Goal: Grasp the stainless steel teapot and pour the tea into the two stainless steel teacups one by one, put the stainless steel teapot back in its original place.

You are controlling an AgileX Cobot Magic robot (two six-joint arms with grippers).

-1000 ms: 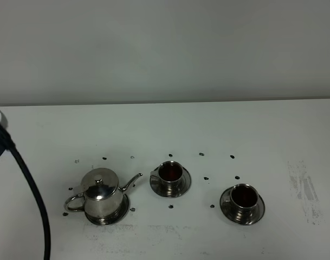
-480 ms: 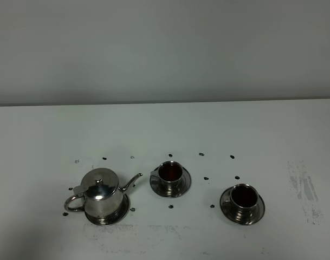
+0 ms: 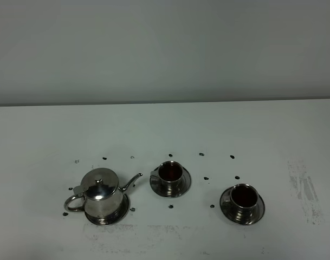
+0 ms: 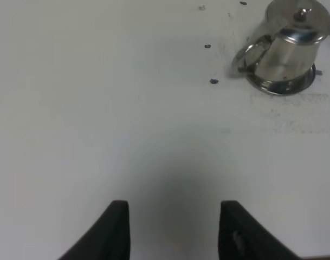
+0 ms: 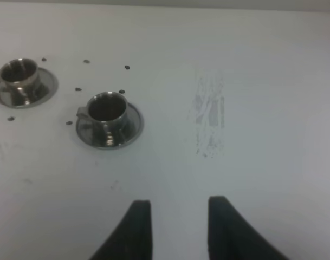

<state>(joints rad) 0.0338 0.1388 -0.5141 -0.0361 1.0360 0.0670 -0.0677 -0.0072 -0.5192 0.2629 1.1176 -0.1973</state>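
In the high exterior view the stainless steel teapot sits upright at the lower left of the frame, resting on its round steel saucer, whose rim shows beneath the pot's base. Its loop handle points toward the left edge of the frame and its thin spout curves up to the right, toward the nearer of the two teacups. That left teacup stands on its own saucer just below the middle of the frame, apart from the spout tip; the right teacup sits on a second saucer lower and further right. Both cups hold dark liquid. Small dark dots are scattered over the white table around the three pieces, and a faint grey scuff mark lies at the right of the frame.

Neither arm appears in the high view. In the left wrist view the left gripper hovers over bare table at the bottom of the frame, its two dark fingers spread apart with nothing between them — the teapot sits well away in the upper right corner. In the right wrist view the right gripper also holds nothing; its fingers show a narrow gap and stand partly open, with the cups at the upper left.
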